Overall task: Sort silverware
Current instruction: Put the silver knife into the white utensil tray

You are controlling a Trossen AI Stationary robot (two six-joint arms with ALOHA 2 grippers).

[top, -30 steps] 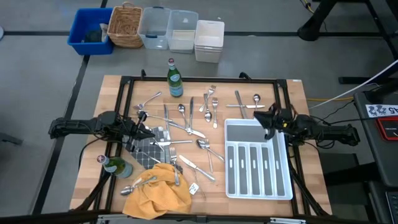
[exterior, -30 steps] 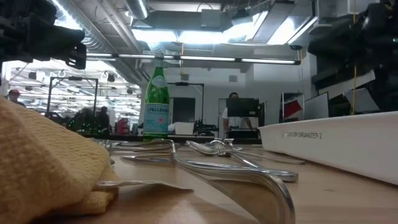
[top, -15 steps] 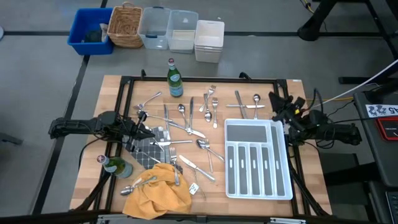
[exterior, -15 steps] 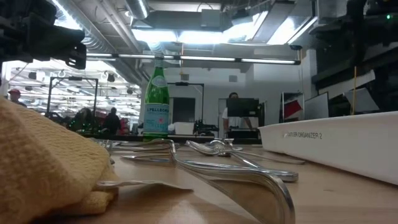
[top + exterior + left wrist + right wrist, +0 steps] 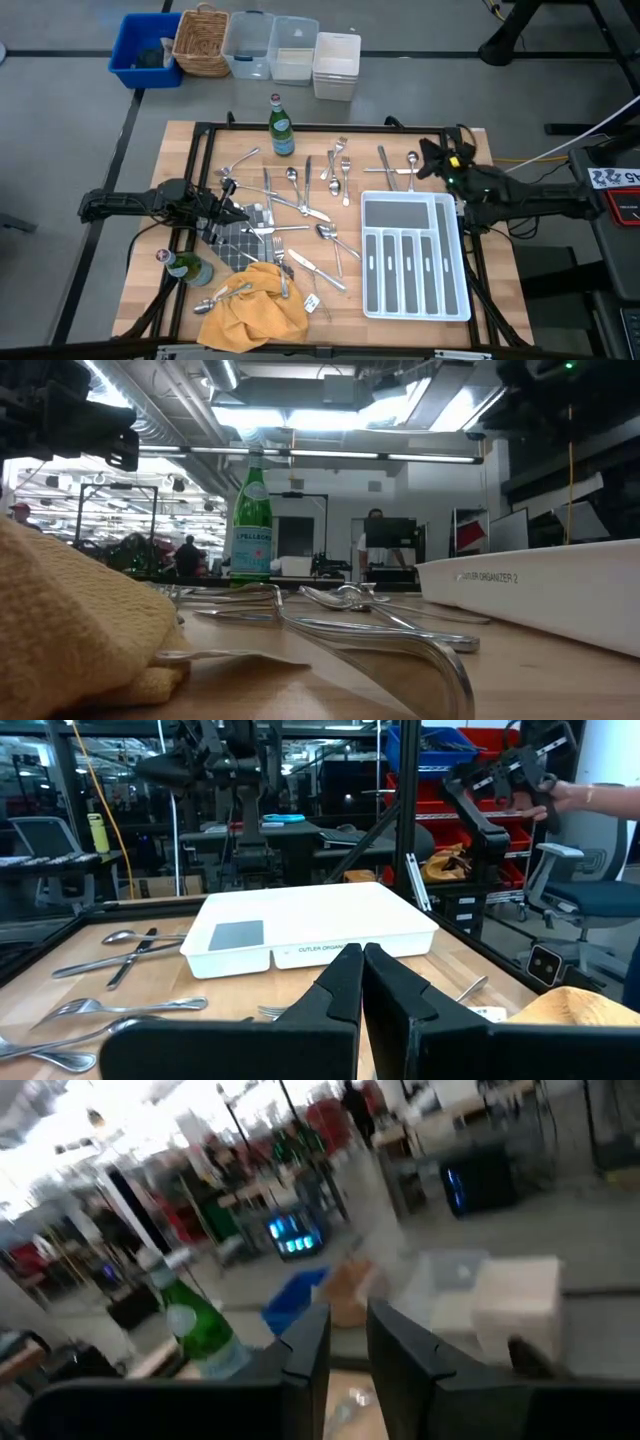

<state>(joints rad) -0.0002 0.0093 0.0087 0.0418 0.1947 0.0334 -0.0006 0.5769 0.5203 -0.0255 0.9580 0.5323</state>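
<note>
"CUTLERY ORGANIZER 2" is read on white divided plastic tray (image 5: 540,585); left claw (image 5: 362,982) clenched empty, right claw (image 5: 345,1350) slightly parted, nothing seen held.

The high view looks down at a slant on the whole table (image 5: 190,135) from well above. The low view sits at tabletop level, close to a yellow cloth (image 5: 70,620), facing across to the bottle (image 5: 252,520) and room. The left wrist view faces the tray (image 5: 310,925); the right wrist view faces the bottle (image 5: 200,1330). All share the tabletop.
</note>
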